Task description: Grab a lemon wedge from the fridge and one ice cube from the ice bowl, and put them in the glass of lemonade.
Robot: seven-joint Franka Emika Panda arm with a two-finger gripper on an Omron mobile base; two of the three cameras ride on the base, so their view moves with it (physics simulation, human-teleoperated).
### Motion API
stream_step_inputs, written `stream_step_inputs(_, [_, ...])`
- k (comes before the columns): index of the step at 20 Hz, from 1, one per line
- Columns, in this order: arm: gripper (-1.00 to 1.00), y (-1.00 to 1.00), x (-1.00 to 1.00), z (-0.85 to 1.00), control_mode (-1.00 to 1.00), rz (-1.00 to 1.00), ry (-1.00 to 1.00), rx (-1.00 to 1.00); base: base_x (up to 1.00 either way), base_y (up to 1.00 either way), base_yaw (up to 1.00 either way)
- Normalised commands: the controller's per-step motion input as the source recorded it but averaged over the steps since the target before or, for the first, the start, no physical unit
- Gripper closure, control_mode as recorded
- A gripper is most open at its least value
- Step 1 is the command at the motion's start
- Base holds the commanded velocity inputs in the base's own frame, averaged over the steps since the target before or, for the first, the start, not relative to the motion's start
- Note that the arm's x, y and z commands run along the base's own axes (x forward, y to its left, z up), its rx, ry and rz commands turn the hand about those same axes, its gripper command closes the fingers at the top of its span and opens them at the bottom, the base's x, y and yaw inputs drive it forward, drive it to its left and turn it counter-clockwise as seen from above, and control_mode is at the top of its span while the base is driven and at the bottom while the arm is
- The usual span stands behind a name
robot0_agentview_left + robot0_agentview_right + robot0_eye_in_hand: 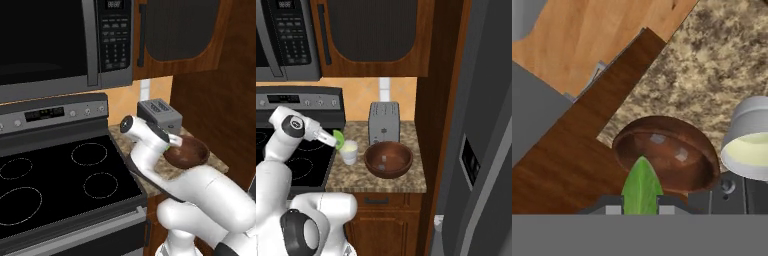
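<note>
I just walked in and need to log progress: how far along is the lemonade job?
Looks done: the green wedge is out of the grey steel fridge, held in the pincer. In hand: carrying it beside the pale lemonade cup. Left: drop it in, then an ice cube from the brown wooden bowl.

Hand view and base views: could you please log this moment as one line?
gripper: shut on green lemon wedge | position: above pale lemonade glass | brown wooden ice bowl: beside glass

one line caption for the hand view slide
Gripper shut on green wedge, glass of lemonade beside it.
</note>
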Motion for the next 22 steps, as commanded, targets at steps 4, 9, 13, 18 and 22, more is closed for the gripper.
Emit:
stream_step_inputs(4, [1.00, 0.12, 0.77, -0.50, -1.00, 0.00, 0.00, -0.06, 0.00, 0.00, 0.00])
stream_step_inputs(9, [1.00, 0.00, 0.73, -0.55, -1.00, 0.00, 0.00, -0.06, 0.00, 0.00, 0.00])
stream_step_inputs(13, [1.00, 0.08, 0.60, -0.38, -1.00, 0.00, 0.00, -0.04, 0.00, 0.00, 0.00])
stream_step_inputs(18, [1.00, 0.20, 0.37, -0.37, -1.00, 0.00, 0.00, -0.07, 0.00, 0.00, 0.00])
stream_step_inputs(22, [1.00, 0.00, 0.29, -0.41, -1.00, 0.00, 0.00, -0.06, 0.00, 0.00, 0.00])
